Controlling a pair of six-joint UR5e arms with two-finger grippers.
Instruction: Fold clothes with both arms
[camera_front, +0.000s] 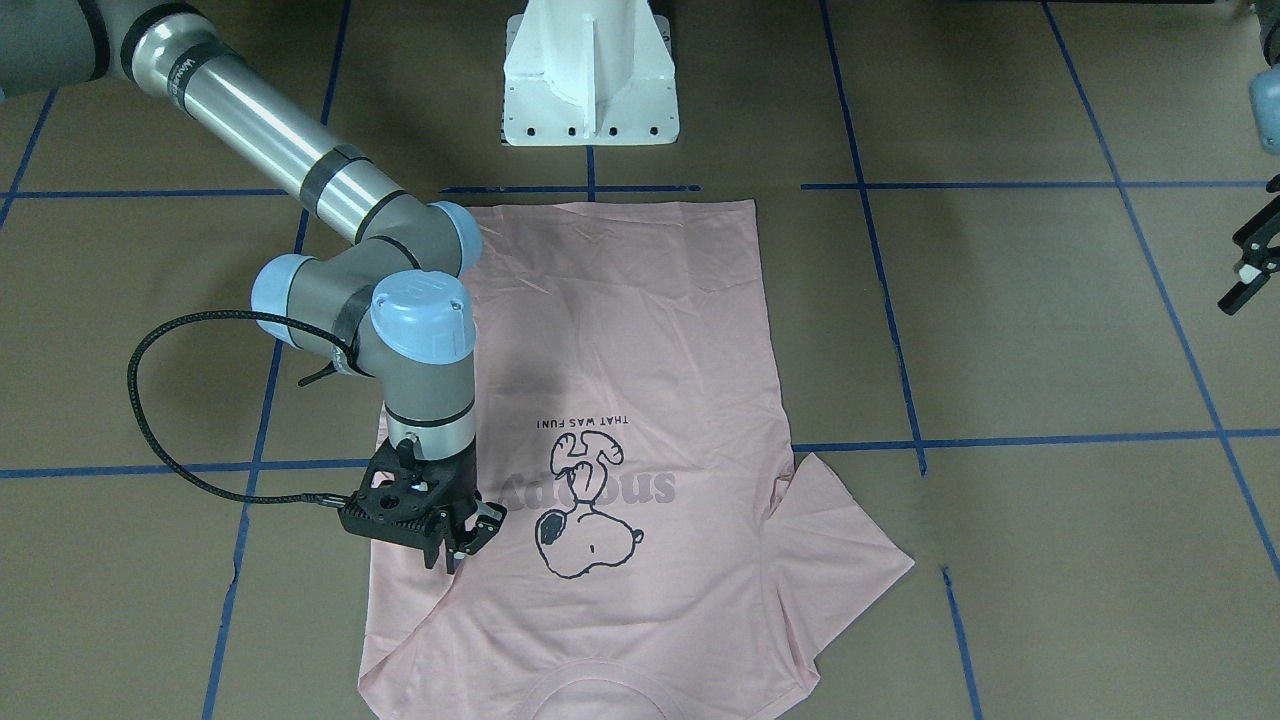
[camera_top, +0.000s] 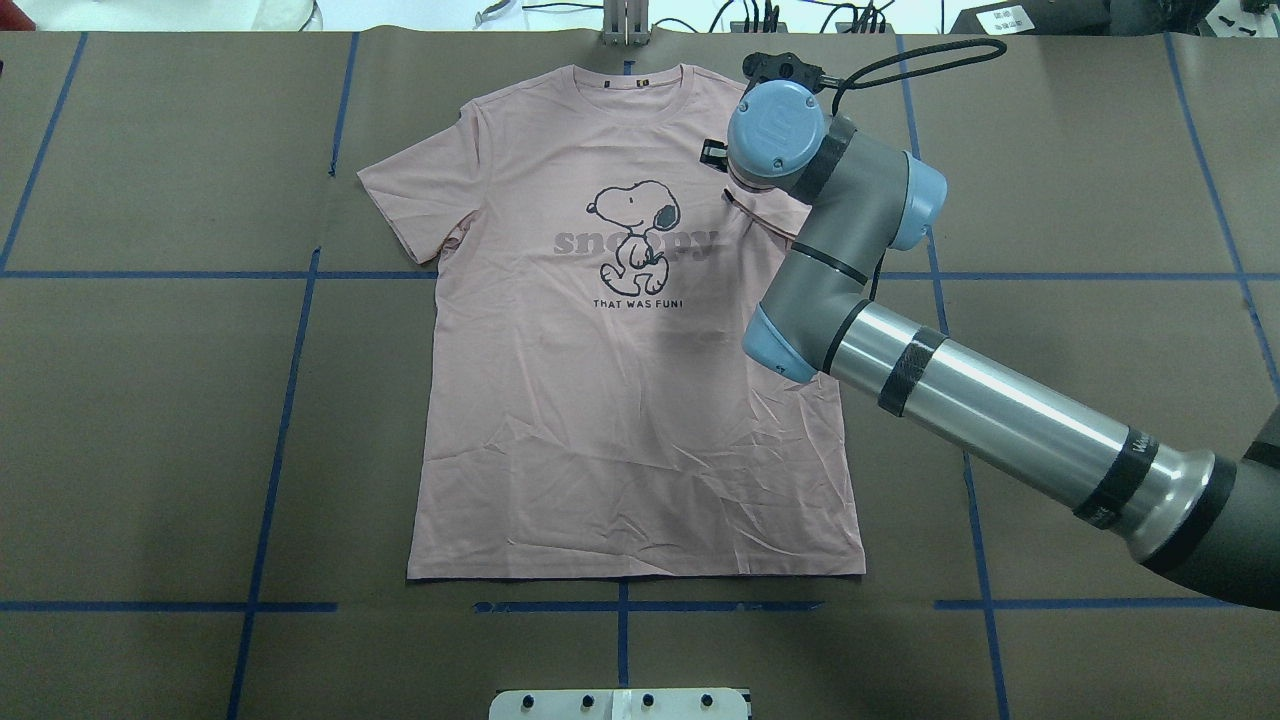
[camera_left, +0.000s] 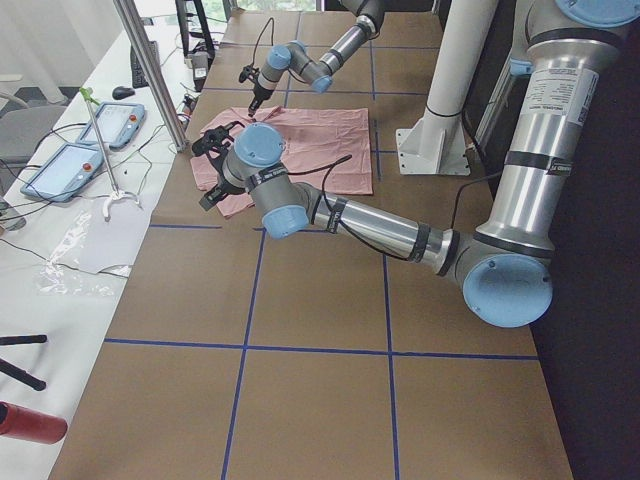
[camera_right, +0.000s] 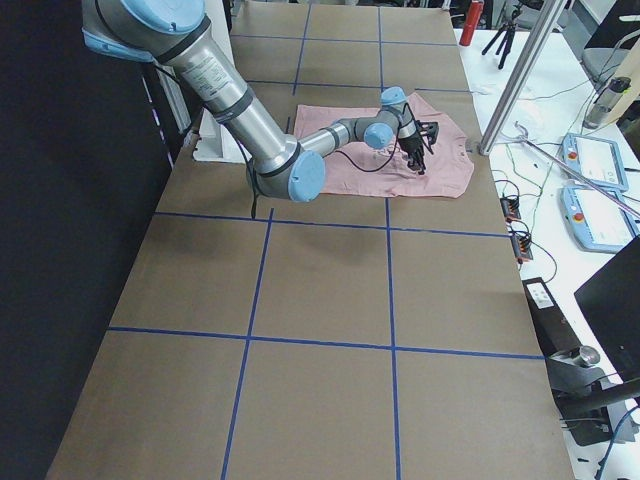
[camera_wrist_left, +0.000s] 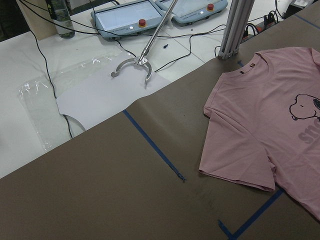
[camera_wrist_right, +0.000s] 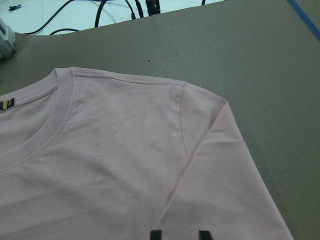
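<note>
left first: your left tool (camera_front: 1250, 268) hangs over bare worktop (camera_top: 150, 420), well off the shirt's left side, and it is spread wide open. in the middle, the t-shirt (camera_top: 620, 420) lies flat, print up, collar (camera_top: 625, 88) at the worktop's far edge and hem toward the robot's edge. over on the right, your right tool (camera_front: 465, 535) points straight down at the right sleeve (camera_wrist_right: 225, 165), fingertips (camera_wrist_right: 156, 233) apart, gripping nothing. i'd say pinch at the sleeve seam, catch both layers, and clamp before you lift. bring the left tool to the left sleeve (camera_top: 420, 195) so both sides rise together. the right arm (camera_top: 1000, 400) reaches in from the near right, forearm low, wrist turned vertical.
</note>
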